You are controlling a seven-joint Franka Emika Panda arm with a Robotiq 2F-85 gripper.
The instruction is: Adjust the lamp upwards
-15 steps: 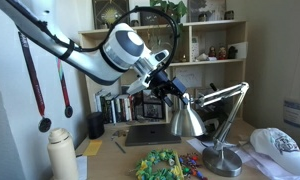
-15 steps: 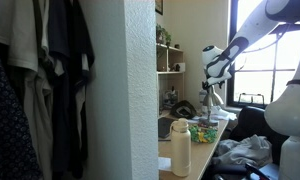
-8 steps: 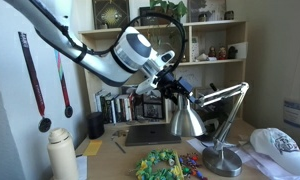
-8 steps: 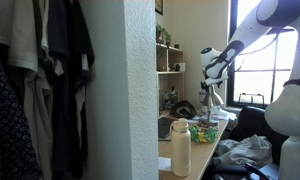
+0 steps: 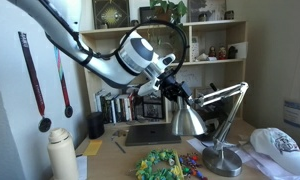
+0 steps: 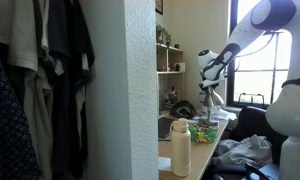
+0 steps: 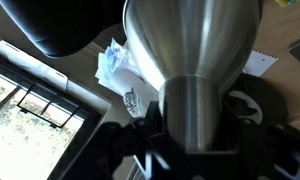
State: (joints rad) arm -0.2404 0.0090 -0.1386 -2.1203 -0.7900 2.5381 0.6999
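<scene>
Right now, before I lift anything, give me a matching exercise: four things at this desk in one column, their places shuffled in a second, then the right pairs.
Things:
1. lamp shade
2. lamp base
3. cream bottle
4. tool

Places:
A. near corner, below the hanging straps
B. at the shade's narrow top
C. flat on the desk, beside the white cap
D. mouth down, raised above the desk

Pairs: 1-D, 2-C, 3-A, 4-B
</scene>
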